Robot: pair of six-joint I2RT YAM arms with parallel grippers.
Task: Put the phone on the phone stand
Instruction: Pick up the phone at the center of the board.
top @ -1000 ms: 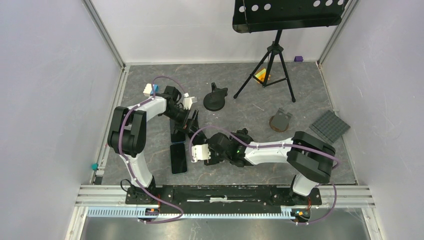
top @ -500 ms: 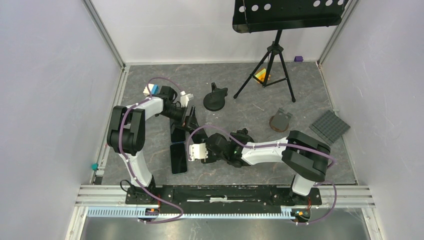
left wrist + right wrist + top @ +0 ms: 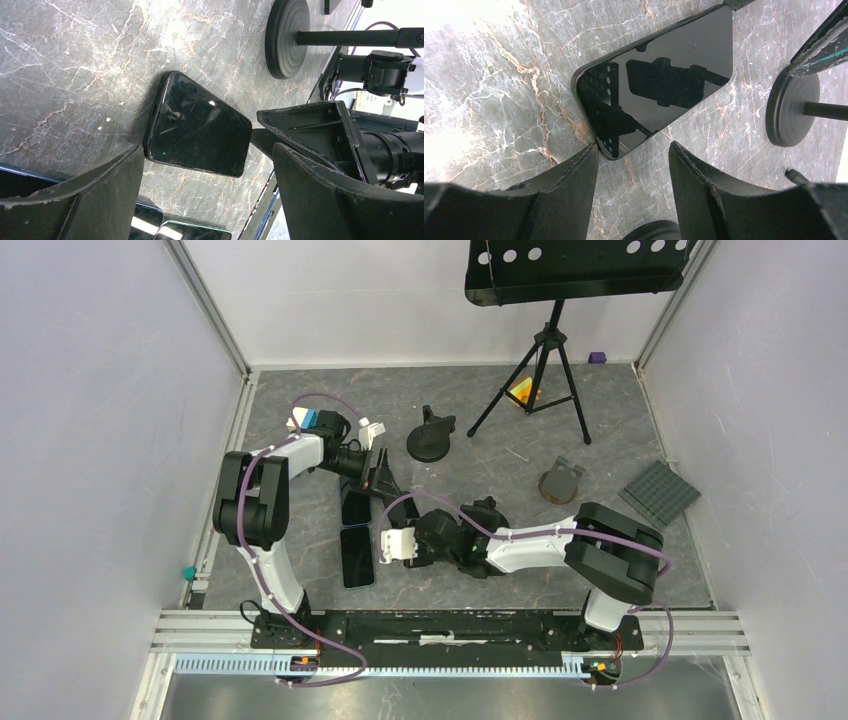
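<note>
Centrally, the phone (image 3: 200,125) is a black slab with a glossy screen, flat on the bench (image 3: 75,60). It lies just ahead of your left pincer (image 3: 205,147), facing the gap between its released fingers (image 3: 75,200); your right pincer (image 3: 633,146) is likewise released.

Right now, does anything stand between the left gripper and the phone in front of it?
Nothing visible does. The left gripper is open and straddles the phone, which lies flat on the marble table. Only bare marble separates that phone from the phone stand.
</note>
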